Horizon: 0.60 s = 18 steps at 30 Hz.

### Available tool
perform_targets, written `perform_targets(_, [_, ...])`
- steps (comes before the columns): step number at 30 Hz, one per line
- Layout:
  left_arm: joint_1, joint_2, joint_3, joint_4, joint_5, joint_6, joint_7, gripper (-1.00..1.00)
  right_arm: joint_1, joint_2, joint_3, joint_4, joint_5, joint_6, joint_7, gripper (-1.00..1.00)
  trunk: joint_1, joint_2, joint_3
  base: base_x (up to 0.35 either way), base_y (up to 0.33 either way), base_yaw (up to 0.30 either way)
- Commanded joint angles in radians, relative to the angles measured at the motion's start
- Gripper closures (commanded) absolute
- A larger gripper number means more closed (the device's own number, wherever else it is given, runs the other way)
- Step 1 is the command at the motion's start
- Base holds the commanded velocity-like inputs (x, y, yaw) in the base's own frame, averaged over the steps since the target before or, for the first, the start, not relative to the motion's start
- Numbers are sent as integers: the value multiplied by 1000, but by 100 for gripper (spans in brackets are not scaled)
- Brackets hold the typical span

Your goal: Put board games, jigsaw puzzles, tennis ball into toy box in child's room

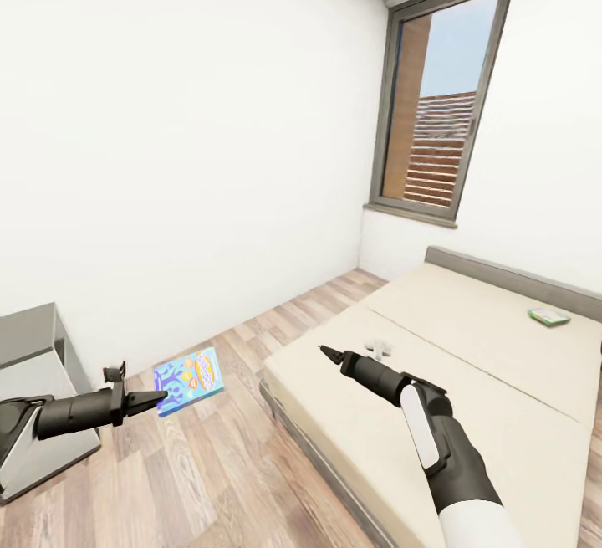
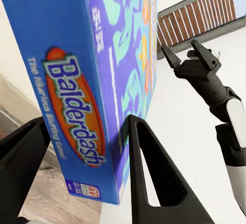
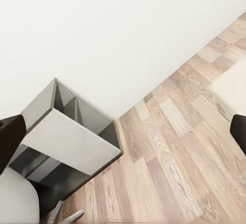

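The left claw (image 1: 142, 402) is clenched on the blue game (image 1: 189, 381), holding it in the air above the wood floor (image 1: 209, 464), left of the bed (image 1: 468, 364). The right claw (image 1: 325, 350) hovers over the bed's near left part; in the left wrist view its fingers are spread and empty. A white-and-green game (image 1: 548, 316) lies on the far right of the bed. So one game is in hand, none seen boxed, and most of the job looks undone.

Left gripper (image 1: 160, 400) clamped on blue board game (image 1: 190, 381); right gripper (image 1: 323, 350) outstretched, seemingly parted.
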<state>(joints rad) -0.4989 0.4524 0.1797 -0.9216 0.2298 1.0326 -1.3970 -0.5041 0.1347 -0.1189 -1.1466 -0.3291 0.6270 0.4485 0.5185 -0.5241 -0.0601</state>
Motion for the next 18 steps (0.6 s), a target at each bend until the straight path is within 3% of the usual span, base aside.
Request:
perform_targets(1, [-1, 0, 0, 0, 5, 11, -2, 100, -1, 1, -4, 0, -4, 8, 2, -100, -3, 5, 2, 0, 0, 245])
perform_targets(11, [-1, 0, -1, 0, 5, 11, 9, 100, -1, 2, -4, 3, -4, 8, 2, -100, -42, 75, 37, 0, 0, 243])
perform_targets(18, [-1, -1, -1, 0, 5, 11, 14, 100, -1, 1, -4, 4, -4, 8, 2, -100, -42, 75, 40, 0, 0, 238])
